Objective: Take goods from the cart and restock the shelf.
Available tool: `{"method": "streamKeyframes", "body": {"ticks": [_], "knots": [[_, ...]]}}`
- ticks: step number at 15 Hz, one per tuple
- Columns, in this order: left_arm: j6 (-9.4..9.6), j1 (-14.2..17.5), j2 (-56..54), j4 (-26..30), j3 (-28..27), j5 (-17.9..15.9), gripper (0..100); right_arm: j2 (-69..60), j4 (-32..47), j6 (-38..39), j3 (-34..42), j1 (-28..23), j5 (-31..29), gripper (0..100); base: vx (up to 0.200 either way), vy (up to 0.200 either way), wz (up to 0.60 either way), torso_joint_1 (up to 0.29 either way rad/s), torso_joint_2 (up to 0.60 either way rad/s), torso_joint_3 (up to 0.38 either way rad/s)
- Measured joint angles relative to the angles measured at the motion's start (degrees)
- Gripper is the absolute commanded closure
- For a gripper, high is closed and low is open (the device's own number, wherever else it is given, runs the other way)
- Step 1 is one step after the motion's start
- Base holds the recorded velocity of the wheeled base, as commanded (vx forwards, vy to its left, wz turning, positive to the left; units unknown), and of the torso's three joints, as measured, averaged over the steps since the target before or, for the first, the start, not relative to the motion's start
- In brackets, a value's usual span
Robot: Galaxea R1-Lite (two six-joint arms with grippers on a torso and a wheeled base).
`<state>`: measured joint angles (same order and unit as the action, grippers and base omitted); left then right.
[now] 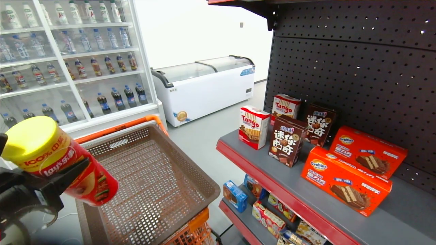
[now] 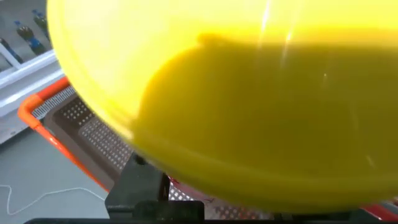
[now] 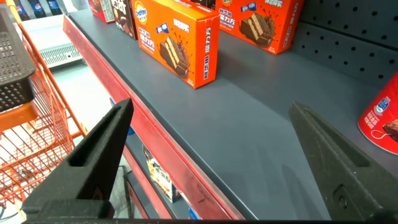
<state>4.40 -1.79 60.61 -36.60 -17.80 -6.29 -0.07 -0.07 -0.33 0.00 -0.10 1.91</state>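
One chip can (image 1: 44, 149) in left fingers (image 1: 68, 175) | right fingers (image 3: 99, 152) wide apart

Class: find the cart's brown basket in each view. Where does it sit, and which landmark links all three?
Head view: brown basket, centre-left, beside the held can.
Left wrist view: basket behind the can's yellow lid.
Right wrist view: its corner, off the shelf's front edge.
Shared landmark: the cart's orange frame, around or under the basket.
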Motion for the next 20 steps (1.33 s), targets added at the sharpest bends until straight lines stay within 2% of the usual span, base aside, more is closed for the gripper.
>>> {"method": "streamKeyframes", "body": {"ticks": [3,6,8,9,10,12,13,20], "knots": [[-2.0,0.09,-6.34,2.66,1.68,0.24,100,0.0,0.0,0.0,0.0,0.0,-0.02,0,0.0,0.0,0.0,0.0,0.0,0.0],[-2.66,0.22,-12.37,14.29,-0.17,0.22,100,0.0,0.0,0.0,0.0,0.0,0.0,0,0.0,0.0,0.0,0.0,0.0,0.0],[-2.62,0.28,-17.76,24.28,-1.63,0.02,100,0.0,0.0,0.0,0.0,0.0,0.0,0,0.0,0.0,0.0,0.0,0.0,0.0],[-2.62,0.26,-19.99,26.83,-1.9,-0.05,100,0.0,0.0,0.0,0.0,0.0,0.0,0,0.0,0.0,0.0,0.0,0.0,0.0],[-2.84,0.22,-22.38,27.87,-1.99,-0.02,100,0.0,0.0,-0.02,0.0,0.0,0.0,0,0.0,0.0,0.0,0.0,0.0,0.0],[-5.16,0.22,-26.05,28.2,-2.05,0.06,100,0.0,0.0,0.0,0.0,0.0,0.0,0,0.0,0.0,0.0,0.0,0.0,0.0],[-5.51,0.28,-27.51,28.28,-2.04,0.11,100,0.0,0.0,0.0,0.0,0.0,0.0,0,0.0,0.0,0.0,0.0,0.0,0.0],[-5.18,0.11,-39.1,35.27,0.66,-0.13,100,0.0,0.0,-0.05,0.0,0.0,0.07,0,0.0,0.0,0.0,0.0,0.0,0.0]]}}
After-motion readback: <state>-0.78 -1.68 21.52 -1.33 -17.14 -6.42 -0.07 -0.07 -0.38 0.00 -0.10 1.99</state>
